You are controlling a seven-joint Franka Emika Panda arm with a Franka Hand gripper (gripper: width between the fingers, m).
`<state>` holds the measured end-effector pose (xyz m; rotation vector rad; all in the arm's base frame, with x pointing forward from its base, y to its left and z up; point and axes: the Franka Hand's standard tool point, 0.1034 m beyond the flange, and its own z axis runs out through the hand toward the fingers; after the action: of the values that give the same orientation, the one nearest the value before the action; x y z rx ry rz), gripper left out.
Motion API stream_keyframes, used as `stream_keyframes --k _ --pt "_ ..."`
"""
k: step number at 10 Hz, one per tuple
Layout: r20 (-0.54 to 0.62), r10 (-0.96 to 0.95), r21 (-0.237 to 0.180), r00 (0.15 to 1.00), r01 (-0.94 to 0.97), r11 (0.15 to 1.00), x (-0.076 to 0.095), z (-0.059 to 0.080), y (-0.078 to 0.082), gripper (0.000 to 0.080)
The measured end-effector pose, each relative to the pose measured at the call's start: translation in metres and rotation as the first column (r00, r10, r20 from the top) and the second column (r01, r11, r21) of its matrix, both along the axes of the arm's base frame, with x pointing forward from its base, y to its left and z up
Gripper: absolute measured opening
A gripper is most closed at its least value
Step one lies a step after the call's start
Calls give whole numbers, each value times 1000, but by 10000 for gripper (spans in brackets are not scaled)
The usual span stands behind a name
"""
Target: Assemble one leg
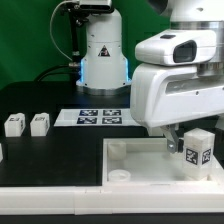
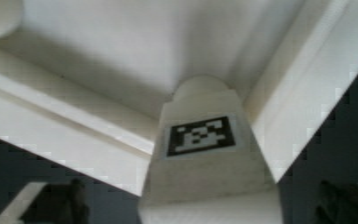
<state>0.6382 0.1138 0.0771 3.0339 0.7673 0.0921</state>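
My gripper (image 1: 190, 132) is open around a leg (image 1: 197, 150), a small white block with a black-and-white tag. The leg stands upright on the large white square panel (image 1: 130, 158), near the panel's corner at the exterior view's right. The leg touches the panel. In the wrist view the leg (image 2: 202, 140) stands between my dark fingers (image 2: 48, 200), with my gripper (image 2: 202, 208) open around it and the panel's raised rim (image 2: 69, 110) beneath.
Two more legs (image 1: 14, 125) (image 1: 40, 123) stand on the black table at the exterior view's left. The marker board (image 1: 90, 117) lies behind the panel. The robot base (image 1: 100, 55) stands at the back.
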Motion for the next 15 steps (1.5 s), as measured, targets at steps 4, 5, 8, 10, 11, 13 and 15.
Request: stream_keyframes --k 4,5,8,10,11,13,15 --pt "-1 -37 2 999 37 999 0 -1 -1 400" --pt "-2 -59 3 998 59 998 0 -1 -1 291" --pt "-9 -391 21 921 391 920 -2 -1 7 291" --pt "-14 -627 29 779 627 778 -2 -2 6 291" --pt "-19 -740 35 672 740 671 -2 -3 5 291" --pt "-41 -880 47 473 881 471 -2 -3 3 292" --pt "-53 -965 48 258 966 255 -2 -4 2 292"
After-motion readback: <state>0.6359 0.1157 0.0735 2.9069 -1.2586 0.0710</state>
